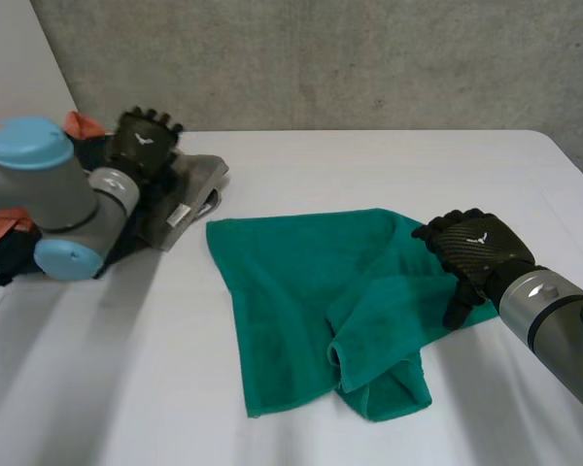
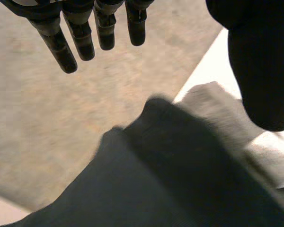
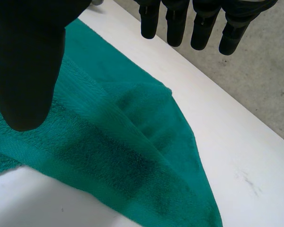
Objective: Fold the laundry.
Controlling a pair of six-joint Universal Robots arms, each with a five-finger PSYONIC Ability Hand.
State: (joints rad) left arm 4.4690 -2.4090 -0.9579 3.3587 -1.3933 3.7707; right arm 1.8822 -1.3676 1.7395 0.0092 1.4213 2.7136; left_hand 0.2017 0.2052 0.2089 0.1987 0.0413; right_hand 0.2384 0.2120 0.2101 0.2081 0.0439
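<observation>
A green towel (image 1: 301, 301) lies partly folded on the white table (image 1: 389, 165), nearest the camera. The right hand (image 1: 476, 250) hovers over its right edge, fingers straight and holding nothing. Farther off at the left, the left hand (image 1: 144, 143) is spread, empty, above a grey cloth (image 1: 185, 199).

Grey cloth (image 1: 189, 199) partly behind left arm (image 1: 49, 189), orange cloth (image 1: 0, 225) cut off

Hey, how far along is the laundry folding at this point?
Early on. Done: the green towel lies on the table, its right part flopped over itself, a rough fold at best. In hand: the right hand is open at the towel's right edge, gripping nothing; the left hand is open above the grey cloth. Left: finish the towel, then fold the bunched grey cloth and the orange cloth.
</observation>
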